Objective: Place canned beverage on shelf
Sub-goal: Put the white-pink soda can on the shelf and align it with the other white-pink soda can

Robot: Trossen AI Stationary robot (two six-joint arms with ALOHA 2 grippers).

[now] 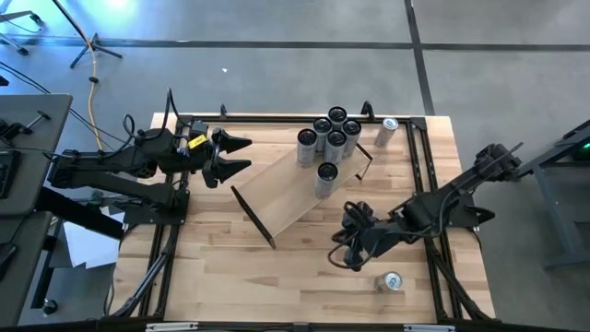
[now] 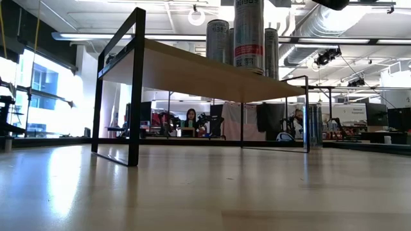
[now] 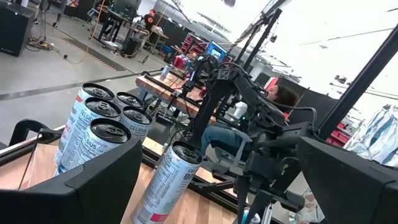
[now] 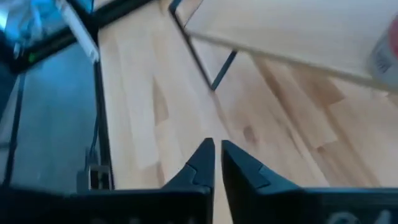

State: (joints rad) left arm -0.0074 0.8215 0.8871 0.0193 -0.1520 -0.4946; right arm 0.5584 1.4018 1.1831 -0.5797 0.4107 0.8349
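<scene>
The shelf [image 1: 286, 194] is a pale board on black brackets, standing slantwise on the table; it also shows in the low view [image 2: 192, 64]. Several cans [image 1: 332, 134] stand upright in a cluster at its far right end, and one more can [image 1: 326, 177] stands alone nearer the board's middle. One can [image 1: 387, 132] stands on the table at the far right, and another can [image 1: 391, 281] stands near the front right. My left gripper [image 1: 247, 154] is open and empty left of the shelf. My right gripper [image 1: 343, 256] is shut and empty, well above the table in front of the shelf.
A black metal frame [image 1: 419, 166] runs around the tabletop's edges. Bare tabletop [image 1: 240, 267] lies in front of the shelf. People and workbenches show in the room beyond the table [image 2: 191, 119].
</scene>
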